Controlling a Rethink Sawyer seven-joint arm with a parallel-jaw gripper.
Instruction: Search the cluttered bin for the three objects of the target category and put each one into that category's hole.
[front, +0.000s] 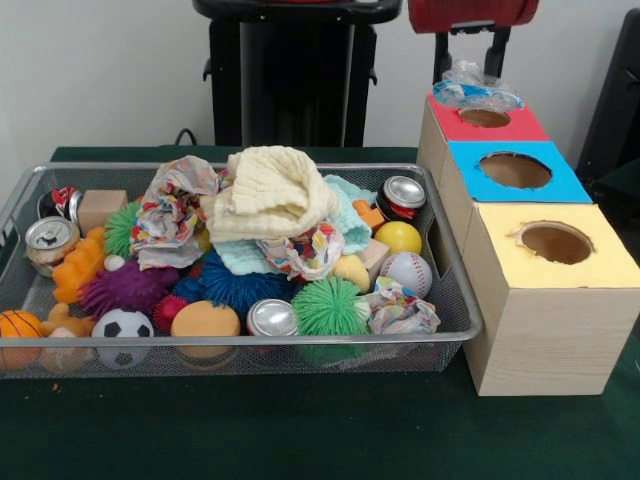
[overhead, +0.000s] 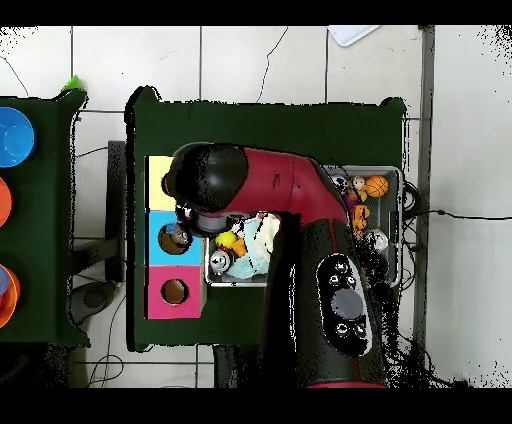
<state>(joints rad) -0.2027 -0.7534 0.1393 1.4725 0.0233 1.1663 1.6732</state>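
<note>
A crumpled clear wrapper (front: 475, 88) crowds the red hole (front: 485, 117); the blue hole (front: 515, 170) and yellow hole (front: 556, 242) lie open.

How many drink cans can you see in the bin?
4: one can at the left end, one behind it, one front centre, one back right. Clutter may hide others.

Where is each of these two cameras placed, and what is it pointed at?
Front view: across the table, facing the wire mesh bin of toys and the wooden box with three holes; the gripper shows at the top right.
Overhead view: above, looking straight down; the red and black arm covers most of the bin.
Both show bin and box.
</note>
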